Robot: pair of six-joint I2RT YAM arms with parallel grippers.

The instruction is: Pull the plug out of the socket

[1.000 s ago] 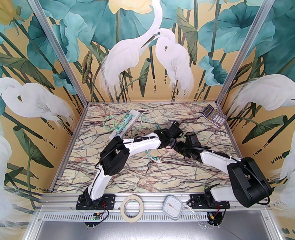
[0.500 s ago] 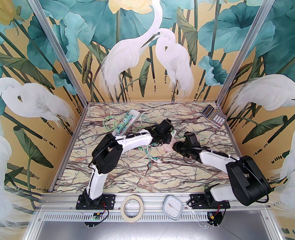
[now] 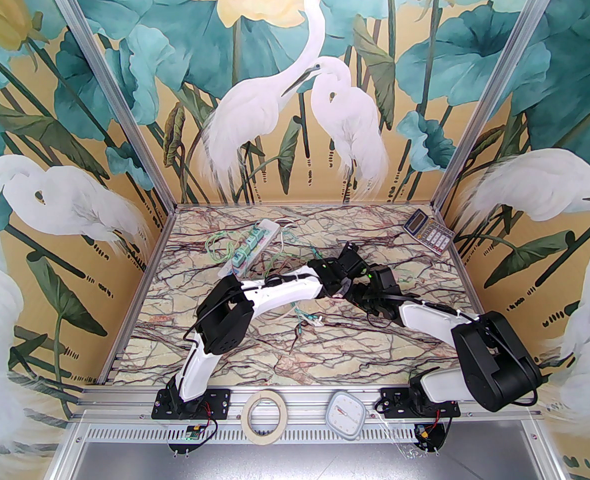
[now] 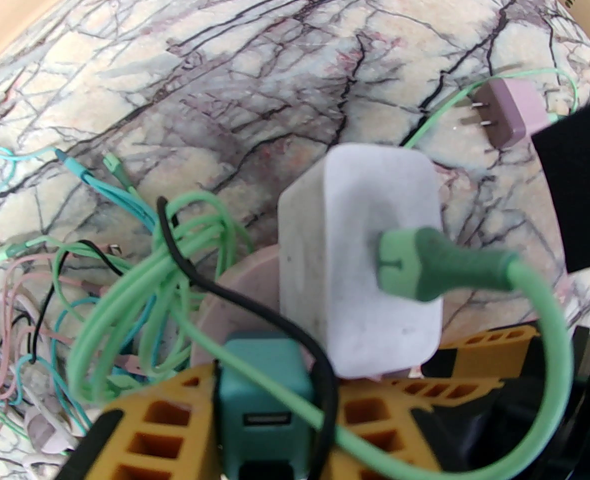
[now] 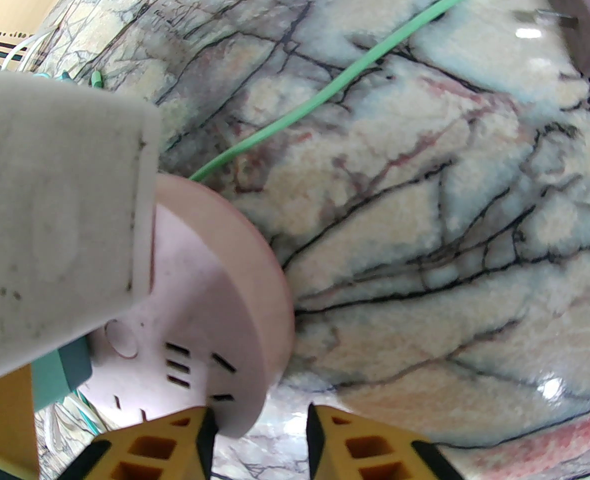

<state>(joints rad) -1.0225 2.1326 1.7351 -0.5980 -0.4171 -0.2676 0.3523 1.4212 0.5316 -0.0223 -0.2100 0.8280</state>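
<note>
one white plug [image 4: 325, 268] on socket [image 5: 210, 313], marble [image 5: 425, 228] beyond rim

No lettering can be read anywhere (markings on the calculator [image 3: 429, 231] are too small).

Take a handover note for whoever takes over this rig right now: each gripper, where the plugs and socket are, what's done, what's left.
Left gripper: shut on the teal plug, which sits against the pink round socket. Its prongs are hidden, so I cannot tell if it is seated or free.
Right gripper: jaws narrow at the socket's rim; a firm grip is not confirmed.
White charger with green cable: plugged into the same socket.
Lilac plug: loose on the table, prongs bare.
Done: teal plug gripped.
Left: probably pull it clear while the socket is held steady.
</note>
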